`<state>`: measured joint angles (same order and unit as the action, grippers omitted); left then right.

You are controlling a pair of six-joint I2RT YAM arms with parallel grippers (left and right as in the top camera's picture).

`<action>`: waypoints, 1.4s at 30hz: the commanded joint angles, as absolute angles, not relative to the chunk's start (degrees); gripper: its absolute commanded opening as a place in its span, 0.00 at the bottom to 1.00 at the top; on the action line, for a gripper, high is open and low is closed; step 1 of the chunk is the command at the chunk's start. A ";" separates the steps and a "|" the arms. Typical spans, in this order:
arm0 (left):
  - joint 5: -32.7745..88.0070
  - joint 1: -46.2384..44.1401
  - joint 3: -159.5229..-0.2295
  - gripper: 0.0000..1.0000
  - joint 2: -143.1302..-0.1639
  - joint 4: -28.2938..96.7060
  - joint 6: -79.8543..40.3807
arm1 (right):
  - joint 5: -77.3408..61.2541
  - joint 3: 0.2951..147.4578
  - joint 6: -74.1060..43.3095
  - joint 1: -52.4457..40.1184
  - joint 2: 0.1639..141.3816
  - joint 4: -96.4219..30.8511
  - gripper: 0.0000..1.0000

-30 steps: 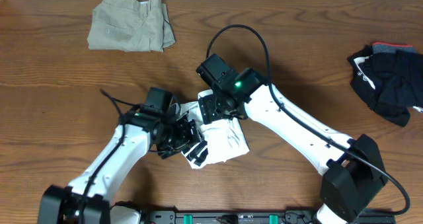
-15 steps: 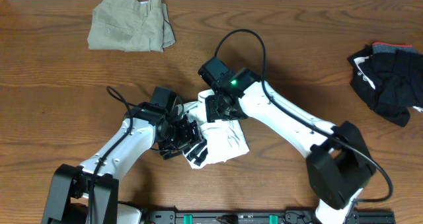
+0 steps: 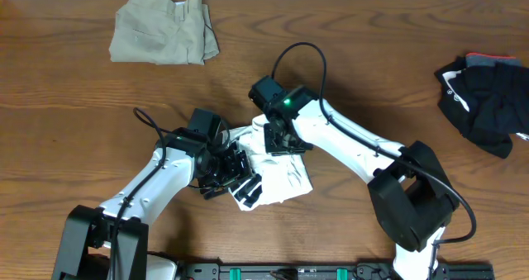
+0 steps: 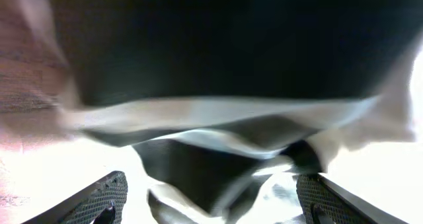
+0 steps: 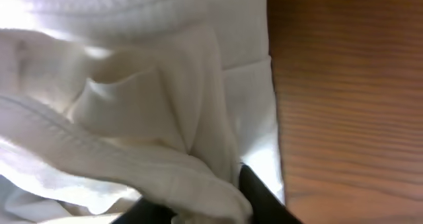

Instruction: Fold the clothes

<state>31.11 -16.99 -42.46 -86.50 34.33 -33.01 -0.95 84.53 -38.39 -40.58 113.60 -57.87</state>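
The white T-shirt with its black print lies bunched in a small pile at the table's middle. My left gripper is at the pile's left edge. In the left wrist view it stands open, its mesh fingertips wide apart with white and black folds between them. My right gripper presses down on the pile's top edge. In the right wrist view its dark fingers have closed in on a thick roll of white cloth. Khaki trousers lie folded at the back left, a black bundle at the far right.
Bare wooden table lies just right of the T-shirt's edge in the right wrist view. The two arms meet over the pile, their wrists close together. A black cable loops above the right wrist.
The right gripper has shifted slightly lower onto the T-shirt and closed on a fold of white cloth. The left arm drew in a little a second ago, then stayed put, open.
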 commanded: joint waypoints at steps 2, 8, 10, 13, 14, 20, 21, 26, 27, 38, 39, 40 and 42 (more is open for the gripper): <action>28.95 -17.12 -43.62 0.84 -86.83 34.37 -33.10 | 2.20 84.20 -38.85 -37.87 112.79 -60.12 0.16; 28.91 -17.12 -43.62 0.84 -86.83 34.35 -33.10 | 2.13 84.23 -37.28 -35.99 112.73 -61.84 0.15; 28.88 -17.12 -43.62 0.84 -86.83 34.26 -33.10 | 2.15 84.36 -36.75 -35.66 112.73 -62.70 0.15; 28.88 -17.12 -43.62 0.84 -86.83 33.52 -33.12 | 2.17 84.44 -36.12 -35.57 112.71 -63.66 0.14; 28.88 -17.12 -43.62 0.84 -86.83 32.97 -33.12 | 2.15 84.44 -36.12 -35.55 112.71 -63.83 0.14; 28.93 -17.12 -43.64 0.84 -86.83 30.70 -33.78 | 2.15 84.53 -36.12 -35.48 111.35 -64.31 0.14; 28.91 -17.12 -43.62 0.84 -86.83 30.72 -33.76 | 2.15 84.53 -36.12 -35.46 110.98 -64.29 0.14; 26.33 -17.12 -43.42 0.81 -86.85 30.79 -34.68 | 2.15 84.53 -36.10 -35.48 108.97 -64.38 0.12; 25.61 -17.12 -43.27 0.80 -86.85 30.76 -35.38 | 2.15 84.53 -36.12 -35.48 108.57 -64.55 0.11; 23.88 -17.12 -43.13 0.72 -90.13 30.70 -36.38 | 4.78 84.53 -36.16 -35.38 106.83 -68.62 0.04; 23.88 -17.12 -43.13 0.73 -90.54 30.70 -36.36 | 5.32 84.53 -36.16 -35.29 106.83 -69.14 0.05; 23.88 -17.12 -43.13 0.73 -90.89 30.70 -36.34 | 6.09 84.53 -36.16 -35.24 106.83 -69.76 0.06; 23.81 -17.10 -43.13 0.73 -91.22 30.70 -36.34 | 8.29 84.53 -36.18 -35.24 106.83 -71.31 0.10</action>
<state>25.47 -16.99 -42.59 -89.82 30.57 -36.12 3.36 84.53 -36.42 -36.23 108.31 -70.08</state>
